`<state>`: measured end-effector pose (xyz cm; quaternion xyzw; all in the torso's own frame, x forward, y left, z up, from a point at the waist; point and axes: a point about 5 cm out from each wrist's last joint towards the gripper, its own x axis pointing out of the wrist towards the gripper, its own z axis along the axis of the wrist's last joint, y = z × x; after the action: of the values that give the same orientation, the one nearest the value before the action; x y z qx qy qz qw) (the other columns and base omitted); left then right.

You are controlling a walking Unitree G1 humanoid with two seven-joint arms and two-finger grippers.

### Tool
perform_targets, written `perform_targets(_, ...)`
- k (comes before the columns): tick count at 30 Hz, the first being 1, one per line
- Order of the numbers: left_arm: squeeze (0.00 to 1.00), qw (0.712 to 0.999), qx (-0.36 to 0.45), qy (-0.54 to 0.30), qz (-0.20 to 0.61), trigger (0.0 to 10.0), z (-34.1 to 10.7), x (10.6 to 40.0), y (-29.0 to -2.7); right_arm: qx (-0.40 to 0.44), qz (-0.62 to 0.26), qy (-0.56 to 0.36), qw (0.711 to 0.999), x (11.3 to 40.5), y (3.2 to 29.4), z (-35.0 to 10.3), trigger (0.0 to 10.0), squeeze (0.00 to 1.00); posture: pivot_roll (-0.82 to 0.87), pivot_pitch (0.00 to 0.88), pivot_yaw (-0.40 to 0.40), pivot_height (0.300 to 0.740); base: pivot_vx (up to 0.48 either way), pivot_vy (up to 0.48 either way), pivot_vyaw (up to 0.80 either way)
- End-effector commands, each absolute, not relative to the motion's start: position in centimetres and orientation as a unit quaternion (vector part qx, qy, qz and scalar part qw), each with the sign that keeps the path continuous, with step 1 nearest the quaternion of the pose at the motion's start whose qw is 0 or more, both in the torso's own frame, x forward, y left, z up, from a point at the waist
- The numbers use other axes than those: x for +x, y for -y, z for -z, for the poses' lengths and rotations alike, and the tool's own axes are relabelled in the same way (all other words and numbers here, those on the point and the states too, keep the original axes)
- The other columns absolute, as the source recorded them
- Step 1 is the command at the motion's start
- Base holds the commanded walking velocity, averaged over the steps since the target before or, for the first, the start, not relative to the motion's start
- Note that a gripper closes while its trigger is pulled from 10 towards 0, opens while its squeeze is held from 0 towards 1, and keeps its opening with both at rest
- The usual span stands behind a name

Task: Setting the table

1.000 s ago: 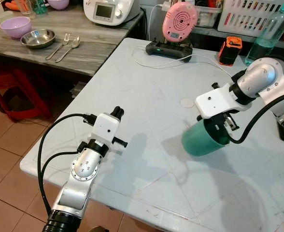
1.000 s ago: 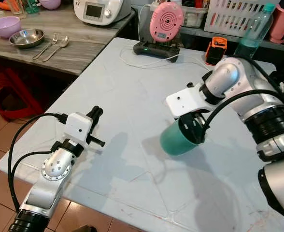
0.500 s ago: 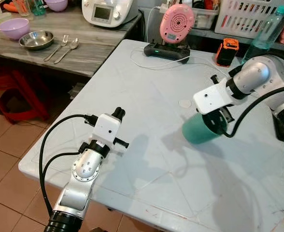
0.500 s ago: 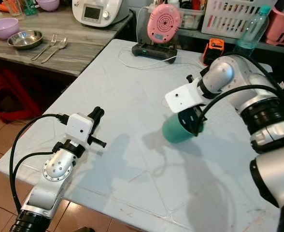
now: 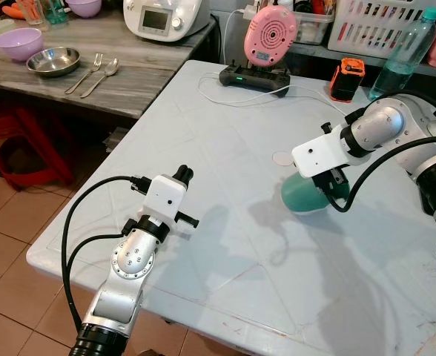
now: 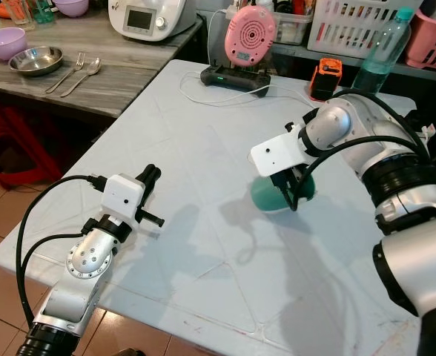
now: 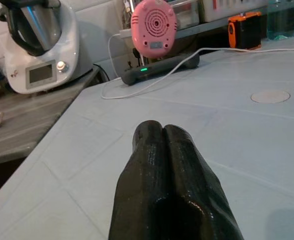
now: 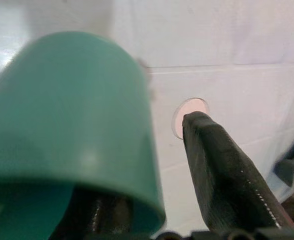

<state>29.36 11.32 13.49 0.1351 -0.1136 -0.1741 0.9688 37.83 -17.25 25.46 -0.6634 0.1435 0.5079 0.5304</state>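
Worktop [image 5: 225,148]: pale, cable-strewn | right gripper [image 6: 288,194]: jaws clamped on cup [image 5: 303,196] wall | left gripper [image 7: 162,145]: jaws closed, empty | floor [image 5: 10,222]: tiled

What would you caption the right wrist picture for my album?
Right gripper pinching a green cup's rim above a white table.
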Motion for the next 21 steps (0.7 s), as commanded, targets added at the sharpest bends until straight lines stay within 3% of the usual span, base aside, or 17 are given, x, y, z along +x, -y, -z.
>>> perform_targets(1,0.0,0.97,0.131,0.105,0.177,10.0,-13.2,29.2,-11.4,-0.67,-0.495,-0.12,0.54,38.1,17.0,-26.9,10.0,1.0,-0.1,0.102,0.008,0.74,0.0,0.0,0.0)
perform_targets(7,0.0,0.971,0.127,0.102,0.176,10.0,-13.2,29.3,-11.4,-0.676,-0.467,-0.083,0.564,38.7,16.3,-27.8,10.0,1.0,-0.1,0.102,0.008,0.74,0.0,0.0,0.0)
perform_targets(21,0.0,0.972,0.124,0.099,0.175,10.0,-13.2,29.2,-11.5,-0.677,-0.445,-0.053,0.584,39.3,15.8,-28.2,10.0,1.0,-0.09,0.106,0.008,0.74,0.0,0.0,0.0)
